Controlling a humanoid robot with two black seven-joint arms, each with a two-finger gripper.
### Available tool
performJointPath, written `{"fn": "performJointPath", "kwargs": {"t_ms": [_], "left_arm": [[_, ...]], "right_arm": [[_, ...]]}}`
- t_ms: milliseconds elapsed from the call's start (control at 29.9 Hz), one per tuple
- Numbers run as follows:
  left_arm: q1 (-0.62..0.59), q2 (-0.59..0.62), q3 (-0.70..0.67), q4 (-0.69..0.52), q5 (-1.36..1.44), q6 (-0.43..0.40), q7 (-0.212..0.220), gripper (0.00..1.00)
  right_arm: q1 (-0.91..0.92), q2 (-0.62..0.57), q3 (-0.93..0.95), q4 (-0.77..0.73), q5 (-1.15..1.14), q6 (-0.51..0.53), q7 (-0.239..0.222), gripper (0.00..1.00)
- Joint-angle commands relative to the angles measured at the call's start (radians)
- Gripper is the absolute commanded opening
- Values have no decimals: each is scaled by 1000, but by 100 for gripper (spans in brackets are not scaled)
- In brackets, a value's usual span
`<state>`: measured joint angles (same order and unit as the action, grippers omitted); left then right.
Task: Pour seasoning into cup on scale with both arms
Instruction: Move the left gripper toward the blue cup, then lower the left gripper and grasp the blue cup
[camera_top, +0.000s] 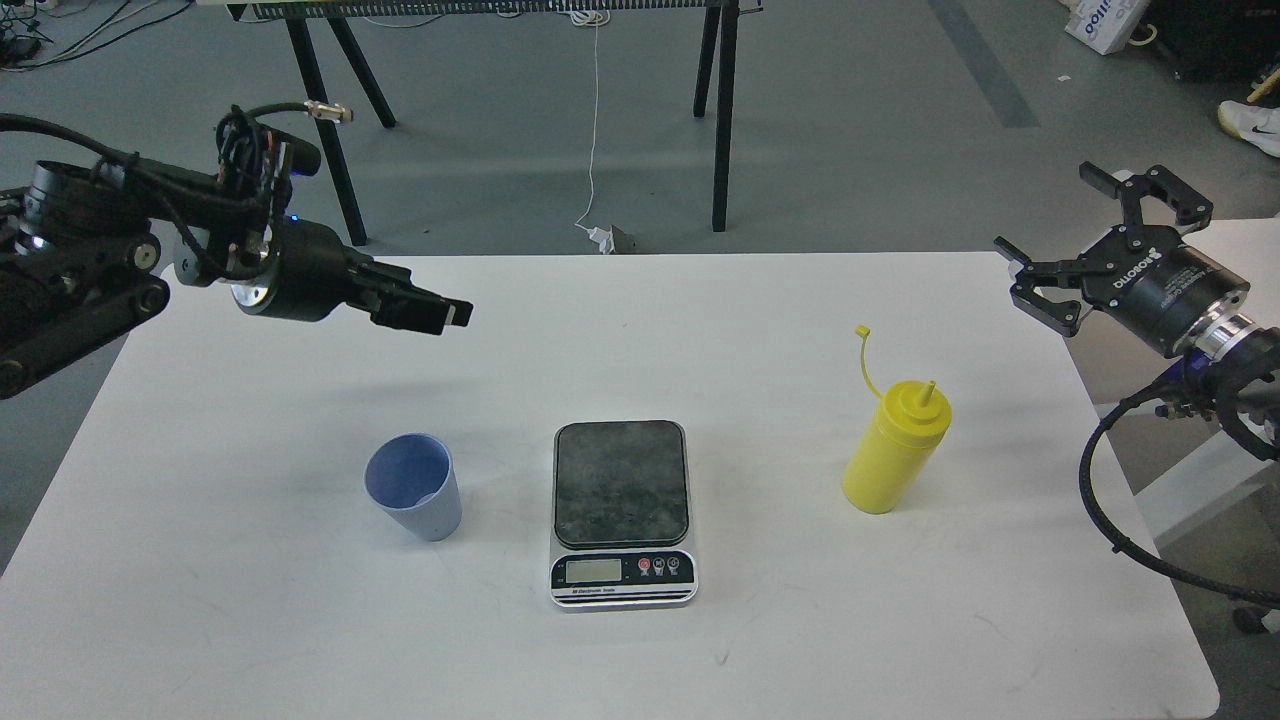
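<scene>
Seasoning in its uncapped yellow plastic squeeze bottle (895, 450) could tip; the splayed right hand (1075, 240) is off to the right; left hand's (440, 312) state is unclear.

ROBOTIQ lettering on right gripper (1075, 245); scale (622, 510) text illegible.

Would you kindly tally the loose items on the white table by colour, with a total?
Yellow: 1, the squeeze bottle
Light blue: 1, the cup
Dark grey and silver: 1, the scale
Total: 3
</scene>
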<state>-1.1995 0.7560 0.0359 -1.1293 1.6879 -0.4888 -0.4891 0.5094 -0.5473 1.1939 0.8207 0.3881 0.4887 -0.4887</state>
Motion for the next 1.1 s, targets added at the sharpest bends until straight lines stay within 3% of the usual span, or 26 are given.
{"fn": "performJointPath", "kwargs": {"t_ms": [0, 835, 1069], "left_arm": [[52, 12, 15, -13, 108, 0, 0, 100], [190, 16, 16, 28, 127, 0, 0, 96], [208, 16, 16, 34, 127, 0, 0, 83]], "right_arm": [[-9, 3, 0, 1, 0, 0, 0, 99], [-25, 1, 1, -2, 0, 0, 0, 99], [-31, 1, 0, -2, 0, 0, 0, 99]]}}
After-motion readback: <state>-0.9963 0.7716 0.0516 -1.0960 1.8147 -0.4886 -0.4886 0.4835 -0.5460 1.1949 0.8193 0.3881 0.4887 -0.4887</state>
